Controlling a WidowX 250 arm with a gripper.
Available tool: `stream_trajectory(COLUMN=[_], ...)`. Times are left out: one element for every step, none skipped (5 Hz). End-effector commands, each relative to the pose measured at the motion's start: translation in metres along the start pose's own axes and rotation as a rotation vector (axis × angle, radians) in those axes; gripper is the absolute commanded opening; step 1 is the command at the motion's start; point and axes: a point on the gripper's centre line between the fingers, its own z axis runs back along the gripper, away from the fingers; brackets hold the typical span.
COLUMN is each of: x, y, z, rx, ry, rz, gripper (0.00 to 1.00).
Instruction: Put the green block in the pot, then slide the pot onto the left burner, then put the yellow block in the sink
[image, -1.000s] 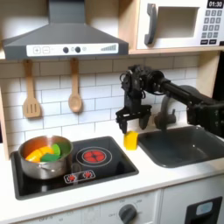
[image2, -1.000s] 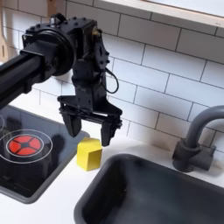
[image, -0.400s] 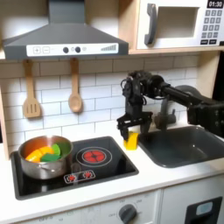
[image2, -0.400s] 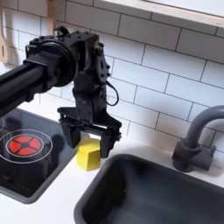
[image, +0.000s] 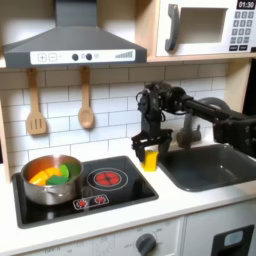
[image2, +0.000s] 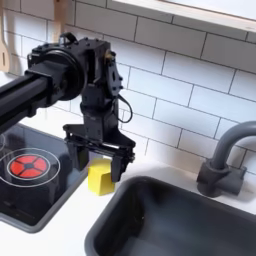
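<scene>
- While the black gripper (image: 150, 148) (image2: 99, 162) hangs low over the white surface (image: 190, 203) (image2: 60, 230), its jaws stand wide apart, one finger on either side of the small bright yellow block (image: 149, 160) (image2: 99, 178); I cannot tell whether the fingertips touch the block, and it sits on the surface between them.
- In both exterior views the yellow block rests in the strip of surface between the glossy black cooktop (image: 120, 199) (image2: 45, 195) and the dark grey rectangular sink (image: 205, 165) (image2: 170, 222), just beside the sink's near rim.
- In the first exterior view the shiny silver steel pot (image: 50, 180) stands on the cooktop's left part, covering the burner there, with the small green block (image: 62, 172) inside it beside orange and yellow pieces (image: 40, 176).
- A red segmented burner disc (image: 105, 179) (image2: 24, 165) lies bare to the pot's right in the first exterior view.
- Behind the sink a dark curved faucet (image: 190, 128) (image2: 222, 160) rises, near the arm.
- Two wooden utensils (image: 36, 105) hang on the white tiled wall (image: 110, 100) (image2: 190, 80), under a grey hood (image: 72, 40); a microwave (image: 205, 28) sits top right.
</scene>
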Motion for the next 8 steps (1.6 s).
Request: stream_trajectory(x=[0.0055,0.0051,0.0048,0.0048,0.0055,0.0089,0.0086,0.0094], y=[0.0043,0.0023,0.0022,0.0022,0.0041,0.0038,0.0066,0.0061], z=[-0.0036,-0.0054,-0.0054,-0.0054,-0.0107,-0.0124,-0.0080,-0.0082], rx=[-0.003,0.000,0.000,0.000,0.015,0.011,0.014,-0.001], ry=[0.013,0.017,0.018,0.018,-0.007,0.008,0.038,0.077], rz=[0.000,-0.008,-0.008,-0.008,-0.021,-0.023,-0.012,0.005], gripper=[1.00,1.00,1.00,1.00,1.00,1.00,1.00,1.00])
